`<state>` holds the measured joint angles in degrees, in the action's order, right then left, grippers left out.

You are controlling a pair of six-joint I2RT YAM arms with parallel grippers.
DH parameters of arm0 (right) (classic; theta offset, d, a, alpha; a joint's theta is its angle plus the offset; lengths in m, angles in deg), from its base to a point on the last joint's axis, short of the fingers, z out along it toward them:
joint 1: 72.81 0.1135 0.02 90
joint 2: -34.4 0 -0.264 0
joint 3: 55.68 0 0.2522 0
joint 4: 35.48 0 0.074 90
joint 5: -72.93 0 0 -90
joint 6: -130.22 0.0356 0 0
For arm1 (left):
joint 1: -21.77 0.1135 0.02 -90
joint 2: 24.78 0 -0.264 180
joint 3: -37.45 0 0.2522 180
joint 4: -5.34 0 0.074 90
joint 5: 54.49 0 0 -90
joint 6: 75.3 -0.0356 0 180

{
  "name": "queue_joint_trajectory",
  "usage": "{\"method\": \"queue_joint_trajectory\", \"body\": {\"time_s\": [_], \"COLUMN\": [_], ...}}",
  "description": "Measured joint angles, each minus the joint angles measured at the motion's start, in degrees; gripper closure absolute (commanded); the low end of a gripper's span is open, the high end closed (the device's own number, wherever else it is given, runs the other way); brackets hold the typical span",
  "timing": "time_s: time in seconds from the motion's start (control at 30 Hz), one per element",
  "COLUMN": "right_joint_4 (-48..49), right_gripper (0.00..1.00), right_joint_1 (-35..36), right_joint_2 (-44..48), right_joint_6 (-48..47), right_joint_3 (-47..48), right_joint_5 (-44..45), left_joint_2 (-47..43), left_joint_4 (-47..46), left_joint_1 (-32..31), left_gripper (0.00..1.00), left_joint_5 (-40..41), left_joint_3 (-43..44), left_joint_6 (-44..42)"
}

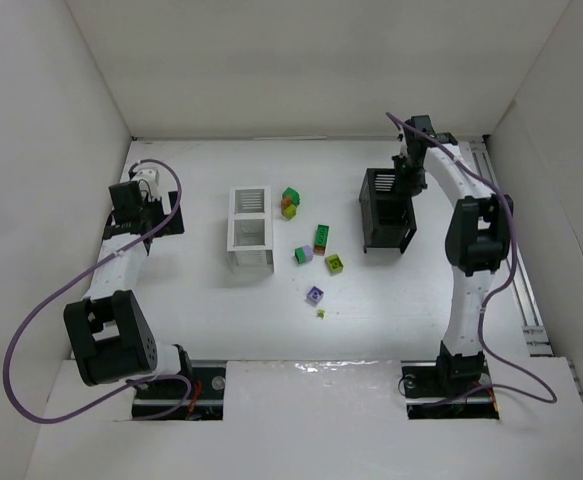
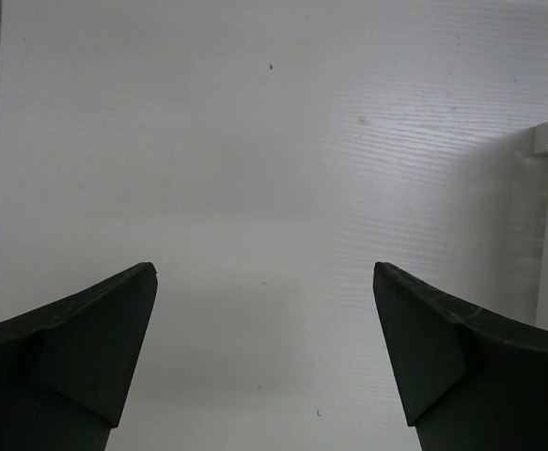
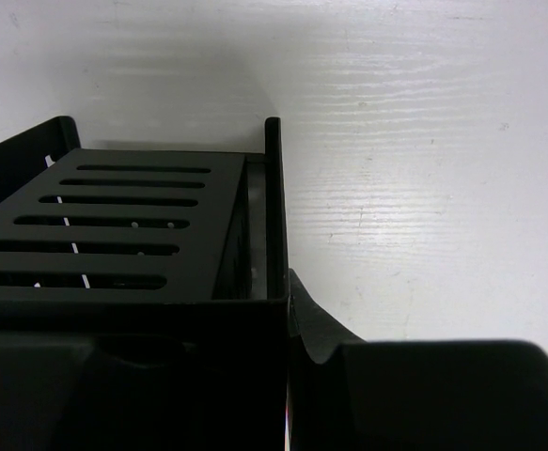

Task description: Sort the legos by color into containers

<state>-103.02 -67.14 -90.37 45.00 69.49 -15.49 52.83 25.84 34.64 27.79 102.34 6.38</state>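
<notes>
Black container (image 1: 381,225) wall pinched in my right pincer (image 1: 407,182) — I'd guess to drag it nearer the legos (image 1: 318,250), loose on the counter (image 1: 201,310) to that pincer's left; left pincer (image 2: 264,282) spread, idle.

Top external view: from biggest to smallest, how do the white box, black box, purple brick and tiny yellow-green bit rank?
1. white box and black box: they look alike, so I won't rank them
2. purple brick
3. yellow-green bit

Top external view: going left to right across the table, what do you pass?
White slatted plastic box → small stack of green, orange and yellow-green bricks → long green brick with a red end → black slatted plastic box.
</notes>
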Motion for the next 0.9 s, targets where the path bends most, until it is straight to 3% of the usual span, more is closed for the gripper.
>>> {"method": "queue_joint_trajectory", "body": {"time_s": [0.1,0.37,0.47,0.5,0.77,0.9], "right_joint_4": [0.33,1.73,2.60,2.97,3.67,3.80], "right_gripper": [0.99,0.99,0.93,0.91,0.29,0.20], "right_joint_1": [0.00,0.00,0.00,0.00,0.00,-0.09], "right_joint_2": [0.61,5.22,7.89,8.76,11.93,13.18], "right_joint_6": [-0.02,-0.04,-0.02,-0.02,0.68,1.07], "right_joint_3": [-0.96,-8.04,-12.09,-13.38,-17.51,-17.51], "right_joint_5": [-0.28,-0.48,-0.52,-0.55,-2.05,-4.22], "left_joint_2": [-0.11,-1.29,-1.97,-2.12,-3.65,-3.78], "left_joint_4": [0.09,0.31,0.33,0.35,0.33,0.42], "left_joint_1": [0.00,0.00,0.00,-0.04,-2.34,-2.27], "left_gripper": [0.01,0.01,0.01,0.01,0.01,0.01], "left_joint_5": [-0.28,-0.68,-0.87,-0.90,-0.74,-0.61], "left_joint_3": [0.04,0.50,0.52,0.52,0.52,0.52], "left_joint_6": [0.00,-0.02,-0.02,-0.02,0.00,0.00]}}
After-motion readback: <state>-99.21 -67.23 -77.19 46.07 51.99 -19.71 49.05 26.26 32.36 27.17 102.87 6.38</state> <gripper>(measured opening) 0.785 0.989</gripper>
